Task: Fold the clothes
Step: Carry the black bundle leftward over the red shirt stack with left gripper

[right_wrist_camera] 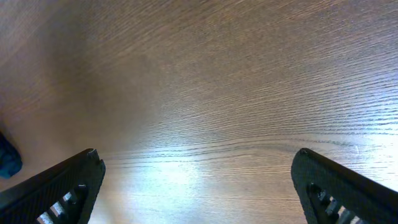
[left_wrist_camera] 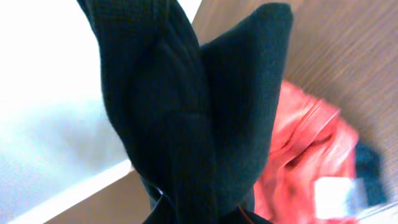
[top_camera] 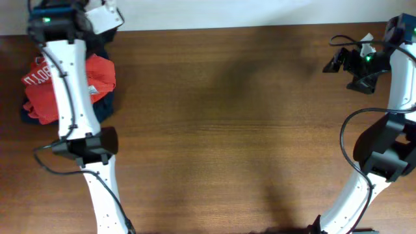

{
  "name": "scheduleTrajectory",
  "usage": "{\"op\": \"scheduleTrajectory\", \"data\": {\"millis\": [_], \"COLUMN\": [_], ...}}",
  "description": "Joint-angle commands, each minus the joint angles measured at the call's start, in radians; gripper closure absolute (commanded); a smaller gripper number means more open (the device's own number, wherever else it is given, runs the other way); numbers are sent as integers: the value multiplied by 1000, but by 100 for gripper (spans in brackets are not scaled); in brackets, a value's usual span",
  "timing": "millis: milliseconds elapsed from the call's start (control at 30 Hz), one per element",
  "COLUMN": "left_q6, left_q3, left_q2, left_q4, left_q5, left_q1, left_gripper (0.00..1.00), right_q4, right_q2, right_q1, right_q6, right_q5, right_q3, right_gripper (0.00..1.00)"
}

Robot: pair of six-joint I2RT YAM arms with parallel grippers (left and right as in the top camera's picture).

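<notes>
The left gripper (top_camera: 96,25) is nearly shut on the black garment (left_wrist_camera: 186,124). Its fingers are hidden in the left wrist view. There a bunched, twisted fold of the plain black fabric hangs close to the lens and fills the middle of the picture. From overhead this gripper sits at the far left corner of the table (top_camera: 227,130), just beside the far edge, with a pale surface beyond it.

Under and beside the hanging black fabric lies the orange-red shirt (top_camera: 97,75), crumpled on the wood. A navy-blue garment (top_camera: 104,107) shows from under its near side. The pile lies near the table's left edge, partly under the left arm.

The right gripper (right_wrist_camera: 199,186) is wide open and holds nothing; its two dark fingers (right_wrist_camera: 56,186) stand apart over bare wood grain. Overhead it sits near the far right corner.

Between the two arms the whole middle of the brown wooden top is open.

The shirt carries white lettering (top_camera: 36,78), too small and creased to read. A white label (left_wrist_camera: 339,196) on the red cloth is blurred, with no legible writing.
</notes>
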Motion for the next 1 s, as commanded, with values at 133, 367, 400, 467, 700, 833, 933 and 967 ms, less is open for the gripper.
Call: {"op": "scheduleTrajectory", "data": {"millis": [133,367,400,467,700,833,933,967], "left_q6": [372,600,623,653,672,671,671,666], "left_q3": [6,6,6,6,6,6,6,5], "left_q2": [-58,-58,-58,-58,-58,-57,-56,-56], "left_q4": [107,43,37,19,-25,-18,47,74], "left_q5": [230,601,650,739,715,659,592,593], "left_q1": [169,351,374,407,428,430,443,449], "left_gripper": [100,100,100,100,100,100,100,100], "right_q4": [-11,0,2,5,-3,-19,-30,-32], "right_q2": [-11,-11,-11,-11,-11,-11,-11,-11], "right_q1": [72,122,127,130,135,135,135,135], "right_q6": [-6,-7,-7,-6,1,0,0,1], "right_q5": [2,3,2,2,2,2,2,2], "right_q3": [18,18,18,18,18,18,18,18], "right_gripper": [1,1,1,1,1,1,1,1]}}
